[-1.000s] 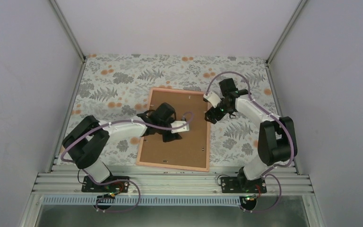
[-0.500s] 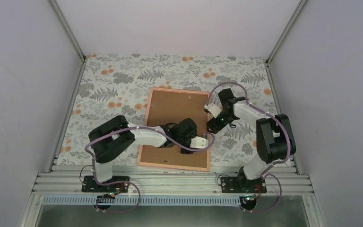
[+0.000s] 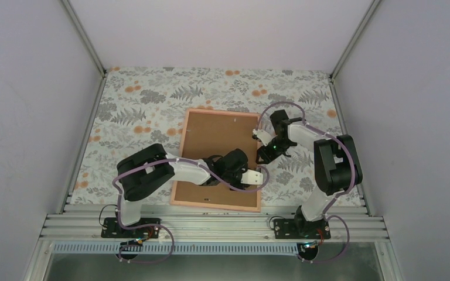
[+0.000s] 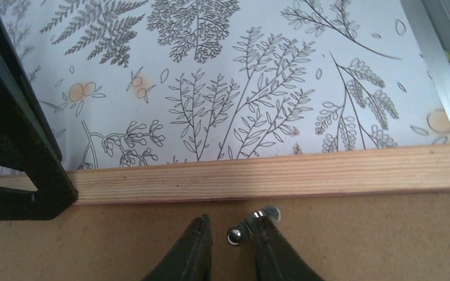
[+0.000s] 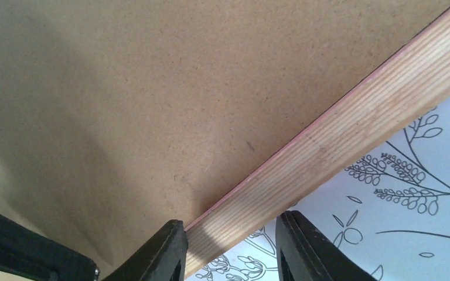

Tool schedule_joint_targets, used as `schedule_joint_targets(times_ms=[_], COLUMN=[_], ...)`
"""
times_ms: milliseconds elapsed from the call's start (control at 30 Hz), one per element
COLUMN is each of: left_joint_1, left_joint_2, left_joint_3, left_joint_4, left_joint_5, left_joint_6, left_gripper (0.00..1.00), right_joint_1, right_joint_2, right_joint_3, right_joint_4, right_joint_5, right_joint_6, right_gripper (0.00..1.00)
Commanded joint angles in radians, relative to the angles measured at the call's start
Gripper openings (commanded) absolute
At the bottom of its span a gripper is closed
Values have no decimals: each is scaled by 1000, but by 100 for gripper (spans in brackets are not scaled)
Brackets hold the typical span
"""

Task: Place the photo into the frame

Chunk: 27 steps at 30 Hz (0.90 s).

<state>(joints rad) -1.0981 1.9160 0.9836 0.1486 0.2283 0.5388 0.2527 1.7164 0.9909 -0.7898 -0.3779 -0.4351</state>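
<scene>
The frame (image 3: 214, 204) lies face down mid-desk, brown backing (image 3: 217, 134) up. The left gripper (image 4: 229, 228), a narrow gap from closed, sits at a metal tab (image 4: 258, 218). The right gripper (image 5: 231, 234) has its jaws apart astride the rim; whether they pinch it is unclear.

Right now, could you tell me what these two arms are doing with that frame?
The frame lies face down on the floral tablecloth, brown backing board up. The left end effector sits low over the board by the right rail, fingers narrowly apart at a small metal tab. The right end effector straddles the same rail farther back, open. The photo itself is not visible.
</scene>
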Motion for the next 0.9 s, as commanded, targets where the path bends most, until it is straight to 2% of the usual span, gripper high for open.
schedule_joint_targets(times_ms=[0,200,367,600,700,867], left_joint_1=[-3,-4,-3,-2,0,44], left_joint_2=[70,70,89,88,49,-86], left_joint_3=[-5,-7,17,22,42,101], left_joint_4=[2,35,38,33,-8,-180], left_joint_5=[-104,-168,-236,-242,-192,-65], left_joint_6=[-43,-108,-154,-163,-153,-117], left_gripper=[16,11,3,3,9,30], right_joint_1=[-3,-5,-8,-11,-13,-16], right_joint_2=[56,62,59,59,57,19], right_joint_3=[-27,-35,-38,-39,-26,57], right_joint_4=[69,79,84,92,88,64], right_joint_5=[92,107,115,113,101,67], right_joint_6=[25,30,33,36,39,27], right_gripper=[37,29,25,24,25,36])
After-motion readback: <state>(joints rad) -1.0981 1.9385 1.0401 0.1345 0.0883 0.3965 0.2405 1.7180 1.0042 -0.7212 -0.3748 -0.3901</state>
